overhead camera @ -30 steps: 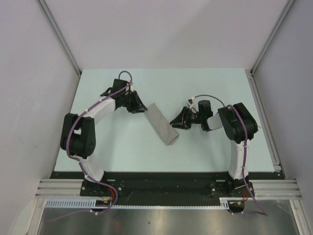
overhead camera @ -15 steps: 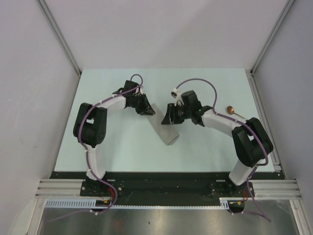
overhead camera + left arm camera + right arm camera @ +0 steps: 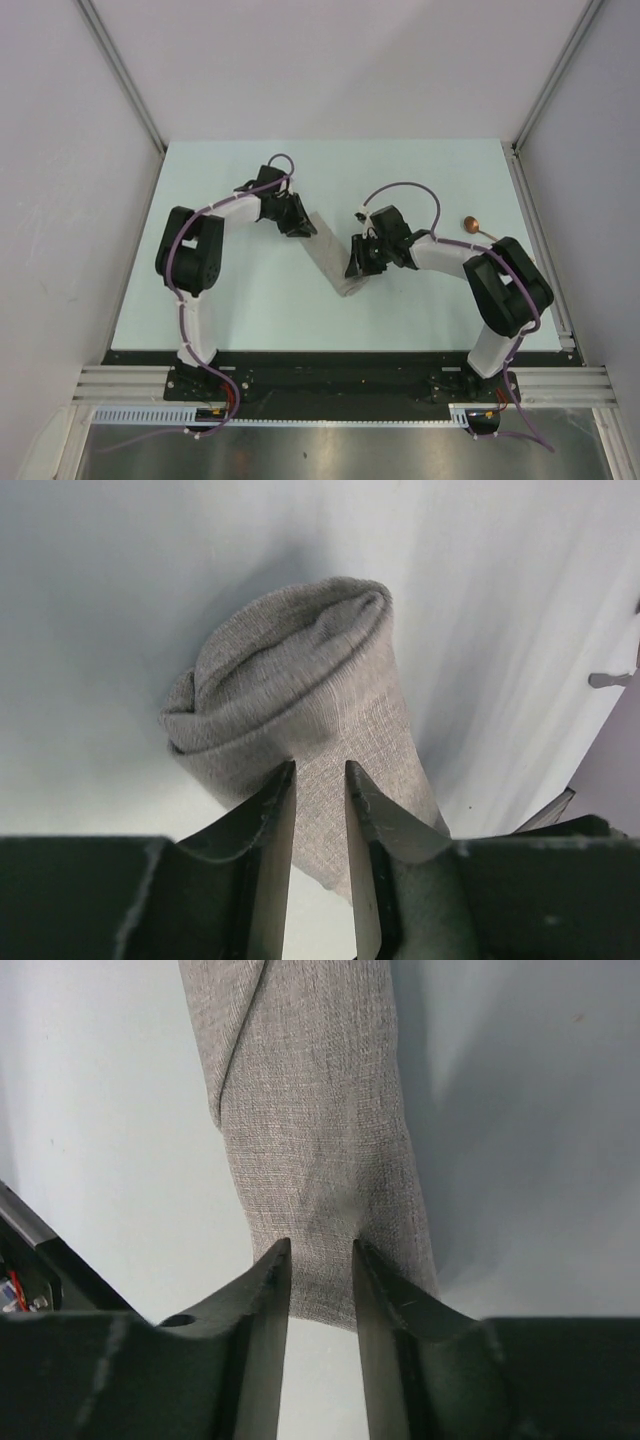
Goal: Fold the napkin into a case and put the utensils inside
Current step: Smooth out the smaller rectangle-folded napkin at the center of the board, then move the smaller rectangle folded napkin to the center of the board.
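The napkin (image 3: 328, 255), grey-beige, lies folded into a narrow strip, the case, slanting across the middle of the table. My left gripper (image 3: 307, 228) is at its far upper-left end, jaws narrowly set with fabric between them (image 3: 320, 775). Beyond it the napkin (image 3: 300, 680) bulges into loose rolled layers. My right gripper (image 3: 353, 272) is at the near lower-right end, slightly open over the cloth; the napkin (image 3: 310, 1110) stretches away flat. A copper spoon (image 3: 472, 223) lies at the right, its handle partly behind my right arm.
The pale table (image 3: 250, 300) is boxed in by white walls on three sides. A metal rail (image 3: 542, 250) runs along its right edge. The black base bar (image 3: 330, 375) crosses the near edge.
My right arm shifted slightly toward the near side at the napkin's near end, uncovering the spoon. My left gripper shifted right onto the far end.
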Motion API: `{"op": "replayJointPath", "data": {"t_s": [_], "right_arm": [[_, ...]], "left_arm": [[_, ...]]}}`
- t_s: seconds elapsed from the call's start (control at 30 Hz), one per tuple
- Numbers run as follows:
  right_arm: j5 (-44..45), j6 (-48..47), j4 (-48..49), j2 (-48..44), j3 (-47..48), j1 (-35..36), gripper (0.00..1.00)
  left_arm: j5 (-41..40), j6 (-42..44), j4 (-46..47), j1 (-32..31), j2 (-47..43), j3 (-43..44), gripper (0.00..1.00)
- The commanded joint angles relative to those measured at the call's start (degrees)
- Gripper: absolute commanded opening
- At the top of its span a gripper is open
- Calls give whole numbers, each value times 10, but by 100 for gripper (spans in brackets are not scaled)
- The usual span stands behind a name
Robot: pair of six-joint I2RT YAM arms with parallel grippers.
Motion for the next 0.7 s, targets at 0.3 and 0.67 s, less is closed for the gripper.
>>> {"op": "replayJointPath", "data": {"t_s": [0.3, 0.67], "right_arm": [[246, 82, -126, -54, 90, 170, 51], [333, 145, -104, 17, 80, 244, 33]], "left_arm": [[-85, 4, 16, 2, -345, -120, 32], [-62, 30, 20, 1, -482, -210, 37]]}}
